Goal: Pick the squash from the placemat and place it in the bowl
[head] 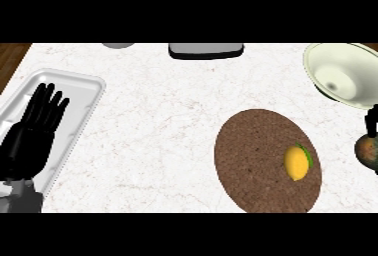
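Biggest worry for us: the squash (297, 161) is a small rounded thing lying on the right half of the placemat (251, 150), close to the mat's right rim. A hand coming in a bit off could nudge it, and we reckon it would roll off the mat onto the tabletop (162, 125) instead of getting caught.

Second worry is the round brownish-green thing (366, 152) just off the placemat's right edge. We can't tell what it is, but it sits right where the right hand (373, 121) would come in from. Our guess is it could get bumped or grabbed by mistake.

Third, the bowl (325, 60) stands beyond the placemat's far right corner, apart from it. A squash let go over the rim rather than over the middle could bounce out, we think.

As for the hands, only a black sliver of the right hand shows, just right of the placemat, and we can't tell whether it's open or closed. The squash is near it but not touching.

The left hand (26, 145) rests well to the left of the placemat, over a white tray (80, 92). Its fingers (48, 107) are straight, only slightly fanned, and hold nothing. The squash is well apart from those, with most of the placemat in between.
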